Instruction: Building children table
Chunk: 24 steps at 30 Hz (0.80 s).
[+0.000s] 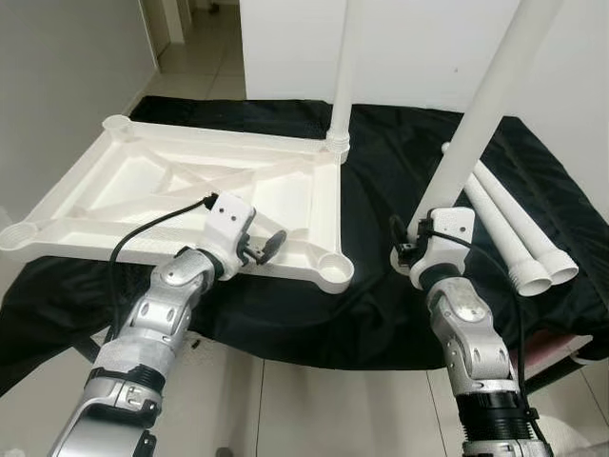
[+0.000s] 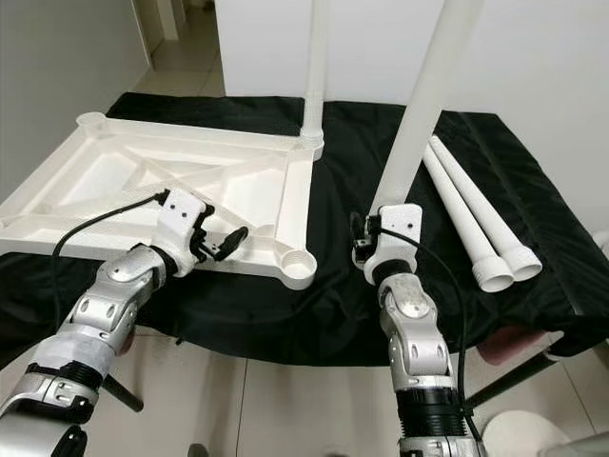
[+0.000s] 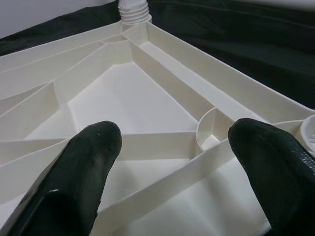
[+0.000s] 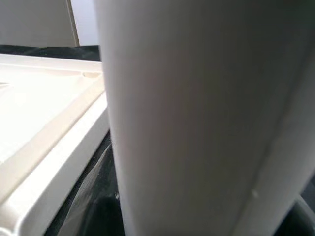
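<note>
Two spare legs (image 1: pixel 519 233) lie near the worktop's right edge. Right tool (image 1: pixel 419 249) pinches a tilted leg (image 1: pixel 476 133); left tool (image 1: pixel 269 246), spread, hovers over tabletop (image 1: pixel 143 186).

Bare black cloth (image 1: pixel 381 219) lies open between the upturned white plastic tabletop (image 1: pixel 143 190) and two loose white legs (image 1: pixel 514 228).

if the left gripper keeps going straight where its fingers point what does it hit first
Most likely the raised inner ribs of the upturned white plastic tabletop, just ahead of the open left gripper; depth is hard to judge.
</note>
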Motion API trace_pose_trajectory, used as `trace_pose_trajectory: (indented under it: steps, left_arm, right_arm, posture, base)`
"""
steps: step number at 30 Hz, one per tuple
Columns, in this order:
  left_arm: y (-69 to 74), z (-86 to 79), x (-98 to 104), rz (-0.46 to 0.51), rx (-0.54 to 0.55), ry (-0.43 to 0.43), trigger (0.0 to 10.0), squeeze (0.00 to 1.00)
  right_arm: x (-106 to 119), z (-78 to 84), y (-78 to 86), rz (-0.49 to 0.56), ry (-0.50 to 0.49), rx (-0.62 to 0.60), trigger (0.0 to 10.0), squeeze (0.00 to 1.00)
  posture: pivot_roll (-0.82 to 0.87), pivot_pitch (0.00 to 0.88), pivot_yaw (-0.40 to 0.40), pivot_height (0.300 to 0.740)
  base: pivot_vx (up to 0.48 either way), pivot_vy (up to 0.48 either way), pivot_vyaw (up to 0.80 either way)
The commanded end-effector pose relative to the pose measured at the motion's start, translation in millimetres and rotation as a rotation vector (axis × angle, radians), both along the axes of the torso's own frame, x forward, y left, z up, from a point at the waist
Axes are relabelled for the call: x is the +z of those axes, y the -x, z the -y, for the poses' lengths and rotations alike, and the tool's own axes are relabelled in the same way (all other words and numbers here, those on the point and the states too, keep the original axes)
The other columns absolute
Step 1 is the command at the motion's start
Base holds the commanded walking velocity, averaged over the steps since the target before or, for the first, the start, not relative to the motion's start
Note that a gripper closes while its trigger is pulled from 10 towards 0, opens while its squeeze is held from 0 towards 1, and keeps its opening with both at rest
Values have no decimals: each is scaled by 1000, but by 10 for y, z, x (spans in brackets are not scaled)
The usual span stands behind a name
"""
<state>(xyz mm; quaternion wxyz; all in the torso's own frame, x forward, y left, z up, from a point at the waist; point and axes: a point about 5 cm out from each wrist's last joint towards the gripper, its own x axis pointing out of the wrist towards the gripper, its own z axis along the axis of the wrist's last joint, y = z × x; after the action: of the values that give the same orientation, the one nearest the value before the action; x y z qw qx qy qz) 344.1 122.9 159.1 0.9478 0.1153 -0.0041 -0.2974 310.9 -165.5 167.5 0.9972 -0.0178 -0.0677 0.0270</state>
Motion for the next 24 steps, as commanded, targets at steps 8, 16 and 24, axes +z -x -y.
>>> trace_pose_trajectory:
  steps: [8,16,24]
  left_arm:
    - [75,43,-47,-11,-87,-32,10000,0]
    - [238,45,-136,-79,-313,-139,10000,0]
    - [180,-49,-395,-203,-289,-324,10000,0]
  right_arm:
    - [36,21,-7,25,13,-7,10000,0]
    - [37,48,-8,26,27,-5,10000,0]
    - [53,75,-13,37,33,-20,10000,0]
  posture:
    - [6,60,1,740]
    - [12,60,7,740]
    - [0,52,28,740]
  base:
    - [0,0,0]
    - [0,0,0]
    - [0,0,0]
